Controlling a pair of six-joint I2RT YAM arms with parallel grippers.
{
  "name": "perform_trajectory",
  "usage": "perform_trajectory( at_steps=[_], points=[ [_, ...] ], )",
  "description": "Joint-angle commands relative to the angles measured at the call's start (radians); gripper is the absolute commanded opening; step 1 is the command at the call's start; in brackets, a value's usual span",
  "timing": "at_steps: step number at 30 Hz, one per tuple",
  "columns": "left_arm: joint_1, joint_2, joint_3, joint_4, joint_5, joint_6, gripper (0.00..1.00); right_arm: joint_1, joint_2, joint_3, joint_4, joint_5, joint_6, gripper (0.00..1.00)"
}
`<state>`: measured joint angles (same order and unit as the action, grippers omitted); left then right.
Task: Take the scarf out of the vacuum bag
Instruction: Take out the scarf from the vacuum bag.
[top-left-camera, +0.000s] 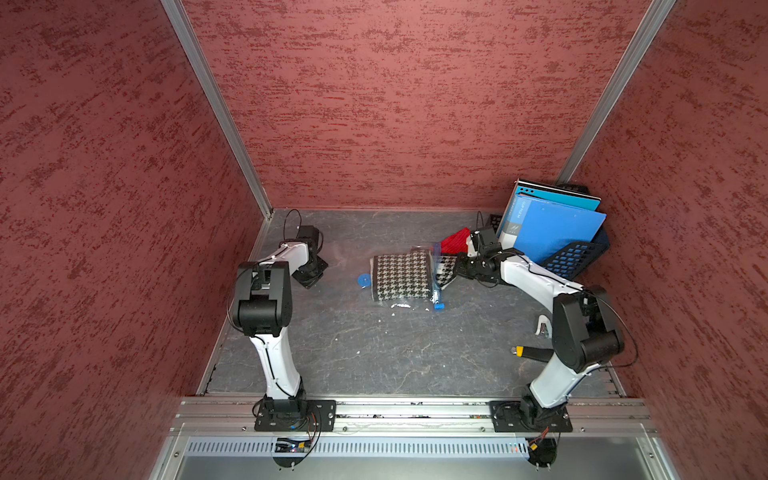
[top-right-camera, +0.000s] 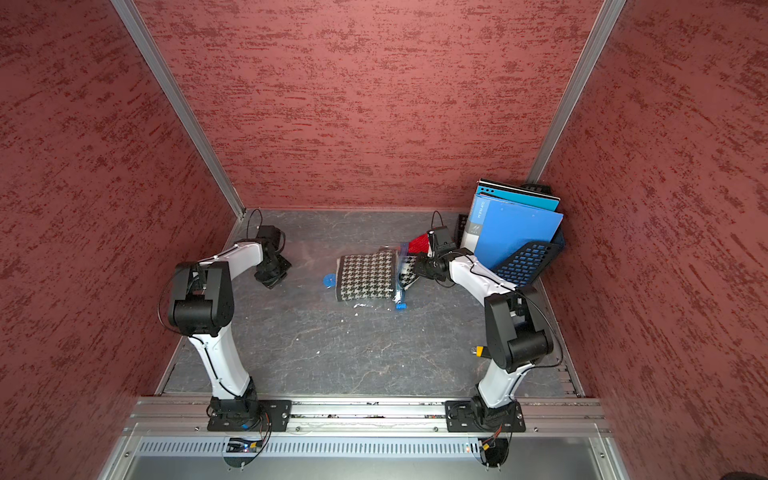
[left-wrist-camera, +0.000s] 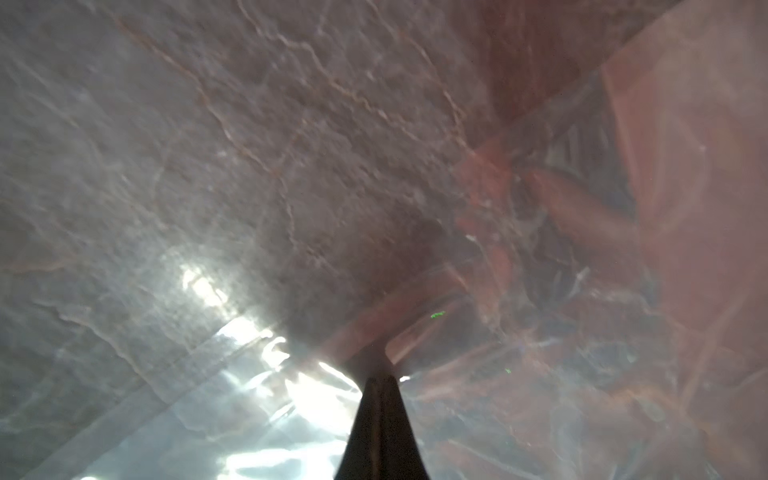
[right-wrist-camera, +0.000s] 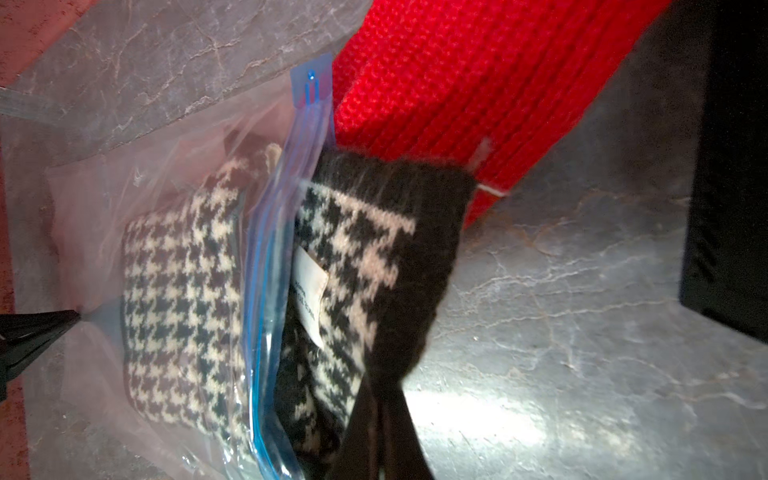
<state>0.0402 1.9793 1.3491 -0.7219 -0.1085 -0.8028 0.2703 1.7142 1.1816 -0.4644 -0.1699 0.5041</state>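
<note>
A: Checked the right hand (right-wrist-camera: 376, 419): fingers together, clamped on the black border of the scarf (right-wrist-camera: 353, 249), on the part that sticks out of the bag (right-wrist-camera: 104, 208).

B: Noted. And the left hand (left-wrist-camera: 376, 374)?

A: Fingers together too, pinching clear film at the bag's left edge. The plastic gathers into creases at the tips. The right wrist view shows that pinch from the other side, film drawn to a point.

B: Where does the scarf sit?

A: Black-and-white houndstooth, folded. The larger part is inside the bag, left of the zip (top-left-camera: 433, 270). The smaller part comes through the open mouth, right of the zip, with a white label on it. In both top views the bag lies on the counter (top-left-camera: 374, 353) between the two hands, a little far and right of centre, mouth to the right.

B: Fittings on the bag?

A: A blue clip (top-left-camera: 439, 306) at the near end of the zip. A round blue valve (top-left-camera: 363, 280) just left of the scarf, in the clear film.

B: Around it?

A: A red knit (right-wrist-camera: 457, 75) lies just far of the scarf's free end and appears to touch it. In the far right corner, blue folders (top-left-camera: 552, 232) lean in a black rack (top-left-camera: 577, 257). Near right, beside the right arm, a small white item (top-left-camera: 542, 326) and a black tool (top-left-camera: 534, 353) with a yellow tip. Cannot tell what either is.
</note>
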Motion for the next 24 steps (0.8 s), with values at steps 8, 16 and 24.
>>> perform_trajectory(
  at_steps=[8,16,24],
  points=[
    [0.019,0.066,0.093,-0.119,-0.034,0.04,0.0,-0.006,-0.016,0.017,-0.172,0.149,-0.031,0.01],
    [-0.267,-0.001,0.125,-0.126,0.024,0.008,0.0,-0.008,-0.002,-0.154,0.294,-0.299,0.073,0.66],
    [-0.432,0.082,0.235,-0.147,0.027,-0.032,0.0,-0.008,0.046,-0.173,0.425,-0.345,0.1,0.67]
  ],
)
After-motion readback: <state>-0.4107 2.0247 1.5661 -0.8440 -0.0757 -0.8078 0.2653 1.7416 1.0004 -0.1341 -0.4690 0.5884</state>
